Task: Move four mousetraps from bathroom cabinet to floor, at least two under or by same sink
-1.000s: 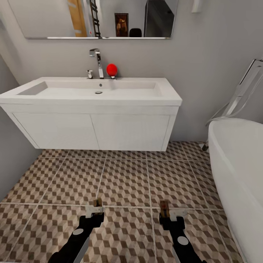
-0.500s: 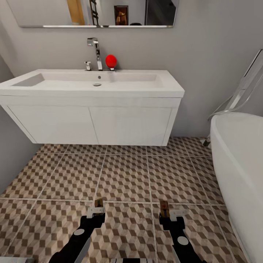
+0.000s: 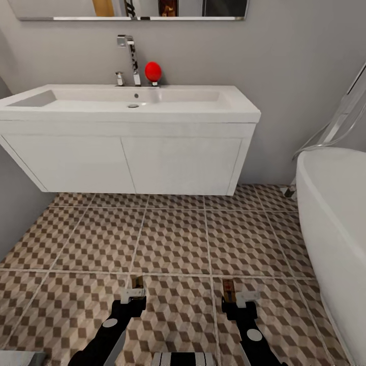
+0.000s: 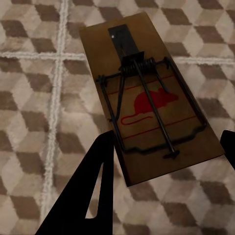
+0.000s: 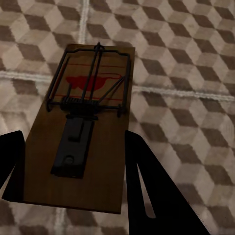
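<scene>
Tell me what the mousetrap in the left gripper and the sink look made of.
Mousetrap: flat brown board, seemingly matte wood, with dark wire parts that look like metal and a printed red mouse. Sink: smooth, uniformly white block with a soft sheen, probably ceramic or lacquered board; the render leaves that open.

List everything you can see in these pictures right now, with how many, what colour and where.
mousetraps: two, brown wood with dark wire and a red mouse print; one in the left tool, one in the right tool, above the floor
sink: one, white, wall-hung, ahead
faucet: one, chrome, behind the basin
red ball-shaped item: one, beside the faucet
mirror: one, on the wall above the sink
tub: one, white, right side
floor: brown, beige and white cube tiles
left tool: black, shut on a trap
right tool: black, shut on a trap
</scene>
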Robot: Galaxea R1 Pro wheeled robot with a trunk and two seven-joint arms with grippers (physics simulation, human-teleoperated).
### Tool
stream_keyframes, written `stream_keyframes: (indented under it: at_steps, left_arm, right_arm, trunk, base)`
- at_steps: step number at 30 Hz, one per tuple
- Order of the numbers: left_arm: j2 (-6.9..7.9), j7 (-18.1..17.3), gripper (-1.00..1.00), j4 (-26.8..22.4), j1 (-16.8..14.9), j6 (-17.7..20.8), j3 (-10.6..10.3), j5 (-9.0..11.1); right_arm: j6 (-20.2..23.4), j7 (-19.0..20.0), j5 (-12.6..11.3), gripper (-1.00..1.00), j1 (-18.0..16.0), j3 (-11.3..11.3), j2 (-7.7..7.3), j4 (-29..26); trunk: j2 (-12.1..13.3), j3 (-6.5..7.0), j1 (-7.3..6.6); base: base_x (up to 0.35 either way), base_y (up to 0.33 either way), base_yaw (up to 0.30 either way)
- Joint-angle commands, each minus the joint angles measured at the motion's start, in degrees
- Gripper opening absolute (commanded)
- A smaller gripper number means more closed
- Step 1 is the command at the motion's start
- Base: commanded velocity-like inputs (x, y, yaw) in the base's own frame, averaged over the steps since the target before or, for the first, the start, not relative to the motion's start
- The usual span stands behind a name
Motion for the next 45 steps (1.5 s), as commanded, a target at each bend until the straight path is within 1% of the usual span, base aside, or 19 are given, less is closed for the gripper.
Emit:
stream_keyframes:
  at_steps: [1, 7, 10, 16, 18, 21, 22, 23, 25, 28, 29, 30, 31, 33, 34, 36, 38, 41, 45]
  left_arm:
    - [0.05, 0.5, -1.00, -0.1, 0.0, 0.3, -0.2, 0.5]
    - [0.05, 0.5, -1.00, -0.3, 0.0, 0.3, -0.2, 0.5]
    - [0.06, 0.5, -1.00, -0.6, 0.0, 0.2, -0.2, 0.5]
    - [-0.03, 0.6, -1.00, -2.2, 0.0, 0.4, 0.1, 0.3]
    - [-0.03, 0.6, -1.00, -5.2, 0.0, 1.3, 0.2, 0.3]
    - [0.04, 0.7, -1.00, -13.9, 0.0, 9.0, 0.4, 0.3]
    - [0.08, 0.6, -1.00, -17.8, -0.1, 14.0, 0.5, 0.3]
    - [0.09, 0.6, -1.00, -19.6, -0.2, 16.5, 0.5, 0.3]
    - [0.11, 0.6, -1.00, -25.5, -1.1, 25.2, 0.6, 0.3]
    - [0.13, 0.7, -1.00, -28.5, -4.5, 29.5, 0.7, 0.2]
    - [0.13, 0.7, -1.00, -28.8, -6.9, 30.8, 0.8, 0.1]
    - [0.13, 0.7, -1.00, -28.1, -9.5, 32.0, 0.8, 0.0]
    - [0.13, 0.7, -1.00, -27.4, -10.9, 32.6, 0.9, -0.1]
    - [0.13, 0.7, -1.00, -23.4, -16.4, 35.3, 1.0, -0.3]
    - [0.13, 0.7, -1.00, -22.1, -17.6, 35.8, 1.0, -0.3]
    - [0.17, 1.0, -1.00, -16.8, -22.0, 37.0, 1.0, -0.5]
    - [0.19, 1.1, -1.00, -14.3, -23.9, 37.3, 1.1, -0.6]
    - [0.21, 1.6, -1.00, -7.7, -28.7, 37.7, 1.1, -0.6]
    - [0.22, 1.9, -1.00, -3.3, -31.0, 37.7, 1.1, -0.7]
  right_arm:
    - [0.0, -0.2, 0.3, -1.00, 0.0, 0.1, 0.01, 0.0]
    - [0.0, -0.2, 0.3, -1.00, 0.0, 0.1, 0.04, 0.0]
    - [-0.2, -0.2, 0.4, -1.00, 0.0, 0.1, 0.18, -0.4]
    - [0.2, -0.1, 0.4, -1.00, 0.0, 1.1, 0.29, -6.5]
    - [1.5, -0.2, 0.5, -1.00, 0.0, 1.3, 0.32, -10.4]
    - [8.3, -0.1, 0.4, -1.00, -0.1, 1.5, 0.37, -18.2]
    - [12.0, -0.1, 0.4, -1.00, -0.4, 1.5, 0.39, -21.0]
    - [13.8, -0.1, 0.4, -1.00, -0.7, 1.6, 0.40, -22.2]
    - [18.8, 0.0, 0.3, -1.00, -3.3, 1.6, 0.42, -25.0]
    - [21.2, 0.1, 0.2, -1.00, -6.5, 1.7, 0.47, -26.0]
    - [22.0, 0.2, 0.2, -1.00, -7.9, 1.7, 0.52, -26.1]
    - [22.8, 0.2, 0.2, -1.00, -9.3, 1.7, 0.57, -26.1]
    - [23.4, 0.2, 0.1, -1.00, -9.9, 1.7, 0.60, -26.1]
    - [25.7, 0.2, 0.2, -1.00, -12.4, 1.8, 1.03, -25.6]
    - [26.2, 0.2, 0.1, -1.00, -13.0, 1.8, 1.15, -25.4]
    - [27.5, 0.2, 0.1, -1.00, -15.7, 2.1, 1.52, -23.6]
    - [27.9, 0.2, 0.1, -1.00, -17.2, 2.2, 1.69, -22.4]
    - [28.4, 0.2, 0.1, -1.00, -22.2, 2.5, 2.39, -16.3]
    - [28.4, 0.2, 0.1, -1.00, -28.5, 2.6, 3.06, -7.2]
  trunk:
    - [-0.4, -0.32, 0.21]
    - [-2.8, -1.90, 1.53]
    - [-2.8, -1.98, 1.53]
    - [-2.8, -2.02, 1.53]
    - [-2.8, -2.02, 1.53]
    - [-2.8, -2.02, 1.53]
    - [-2.8, -2.02, 1.53]
    - [-2.8, -2.02, 1.53]
    - [-2.8, -2.02, 1.53]
    - [-2.8, -2.02, 1.53]
    - [-2.8, -2.02, 1.53]
    - [-2.8, -2.02, 1.53]
    - [-2.8, -2.02, 1.53]
    - [-2.8, -2.02, 1.53]
    - [-2.8, -2.02, 1.53]
    - [-2.8, -2.02, 1.53]
    - [-2.8, -2.02, 1.53]
    - [-2.8, -2.02, 1.53]
    - [-2.8, -2.02, 1.53]
  base:
    - [0.000, 0.000, 0.000]
    - [0.000, 0.000, 0.000]
    - [0.000, 0.000, 0.000]
    - [0.000, 0.000, 0.000]
    - [0.000, 0.000, 0.000]
    - [0.000, 0.000, 0.000]
    - [0.000, 0.000, 0.000]
    - [0.000, 0.000, 0.000]
    - [0.000, 0.000, 0.000]
    - [0.000, 0.000, 0.000]
    - [0.000, 0.000, 0.000]
    - [0.000, 0.000, 0.000]
    - [0.000, 0.000, 0.000]
    - [0.000, 0.000, 0.000]
    - [0.000, 0.000, 0.000]
    - [0.000, 0.000, 0.000]
    - [0.000, 0.000, 0.000]
    - [0.000, 0.000, 0.000]
    - [0.000, 0.000, 0.000]
